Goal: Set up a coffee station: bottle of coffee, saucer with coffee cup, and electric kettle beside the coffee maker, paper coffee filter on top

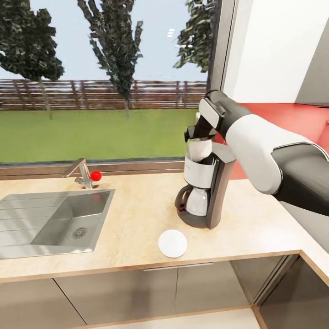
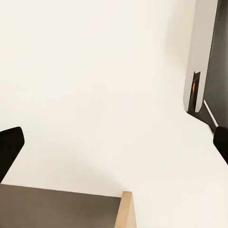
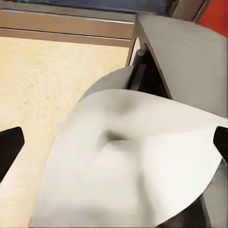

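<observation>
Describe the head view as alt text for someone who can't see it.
The right gripper is open above a white paper coffee filter on top of the coffee maker on the kitchen countertop. A saucer lies in front, a steel sink to the left.

Ahead of me a wide window (image 1: 105,77) gives daylight and a view of green lawn (image 1: 91,135), dark trees (image 1: 121,50) and a brown slatted fence (image 1: 91,93). Right of its grey frame stands a white wall (image 1: 269,50) with a red panel (image 1: 301,119) below. Grey cabinet fronts (image 1: 151,288) run underneath, beside a steel sink (image 1: 50,221) and tap (image 1: 82,172).
</observation>
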Tool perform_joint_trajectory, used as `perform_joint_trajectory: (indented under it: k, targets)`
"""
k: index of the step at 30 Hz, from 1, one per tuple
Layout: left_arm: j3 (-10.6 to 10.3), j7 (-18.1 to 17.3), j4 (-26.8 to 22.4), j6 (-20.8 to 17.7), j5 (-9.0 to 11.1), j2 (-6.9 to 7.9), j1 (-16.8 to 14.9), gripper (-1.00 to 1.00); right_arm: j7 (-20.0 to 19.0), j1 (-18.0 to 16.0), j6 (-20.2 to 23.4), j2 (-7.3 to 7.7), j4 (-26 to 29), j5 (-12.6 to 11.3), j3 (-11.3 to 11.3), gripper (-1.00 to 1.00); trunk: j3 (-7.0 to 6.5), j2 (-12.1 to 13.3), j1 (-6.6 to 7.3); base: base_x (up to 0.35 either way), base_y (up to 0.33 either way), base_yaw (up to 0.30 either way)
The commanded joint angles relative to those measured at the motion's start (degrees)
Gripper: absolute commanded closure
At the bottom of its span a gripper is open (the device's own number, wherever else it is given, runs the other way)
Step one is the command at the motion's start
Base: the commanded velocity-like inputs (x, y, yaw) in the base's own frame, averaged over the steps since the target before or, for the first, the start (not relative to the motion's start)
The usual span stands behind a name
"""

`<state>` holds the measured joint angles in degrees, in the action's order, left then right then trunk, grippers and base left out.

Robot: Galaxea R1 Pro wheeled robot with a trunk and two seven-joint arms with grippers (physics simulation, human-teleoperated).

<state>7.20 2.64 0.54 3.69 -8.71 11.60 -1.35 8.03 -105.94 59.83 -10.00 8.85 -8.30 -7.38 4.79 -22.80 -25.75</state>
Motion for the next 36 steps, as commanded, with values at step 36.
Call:
perform_joint_trajectory:
  k: [36]
  targets:
    - [0.54, 0.26, 0.01, 0.54, -0.60, -0.69, -0.05, -1.00, 0.41, -0.05, 0.17, 0.00, 1.09, -0.56, -0.44, -1.00, 0.13, -0.12, -0.03, -0.008, 0.005, 0.000]
